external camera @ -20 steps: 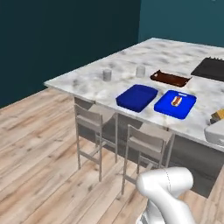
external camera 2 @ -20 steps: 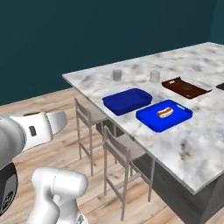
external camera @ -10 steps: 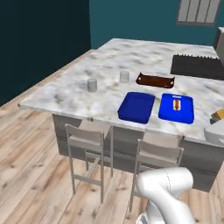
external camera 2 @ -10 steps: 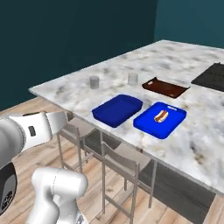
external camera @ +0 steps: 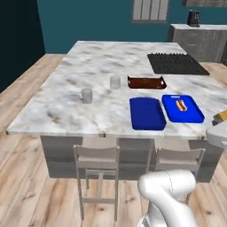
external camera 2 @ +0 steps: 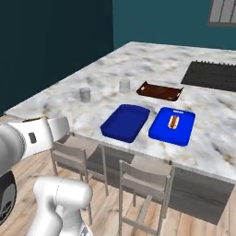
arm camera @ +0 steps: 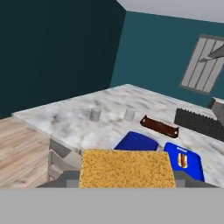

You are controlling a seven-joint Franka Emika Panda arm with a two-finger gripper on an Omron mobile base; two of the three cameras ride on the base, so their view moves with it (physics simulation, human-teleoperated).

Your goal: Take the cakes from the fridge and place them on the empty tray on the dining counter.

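My gripper point(arm camera: 126, 183) is shut on the yellow-orange squarish cake point(arm camera: 125, 168), which fills the bottom of the hand view between the two dark fingertips. The same cake point(external camera: 220, 117) peeks in at the right edge of the left base view, above the counter's near right corner. The empty deep-blue tray point(external camera: 147, 113) point(external camera 2: 125, 122) point(arm camera: 136, 141) lies on the dining counter point(external camera: 88, 66) point(external camera 2: 152, 60) near its front edge, ahead of the held cake. The fridge is out of view.
A blue tray with a hot dog point(external camera: 182, 107) point(external camera 2: 172, 125) sits right of the empty one, a dark brown tray point(external camera: 146, 82) point(external camera 2: 159, 90) behind them. Two grey cups point(external camera: 87, 95) point(external camera: 115, 82) stand to the left. A black cooktop point(external camera: 175, 63) lies farther back. Stools point(external camera: 97, 159) point(external camera: 177, 157) line the near side.
The base has swung around the counter, so the whole scene has shifted; the counter now faces me more squarely and closer. The trays and cups keep their places on it.
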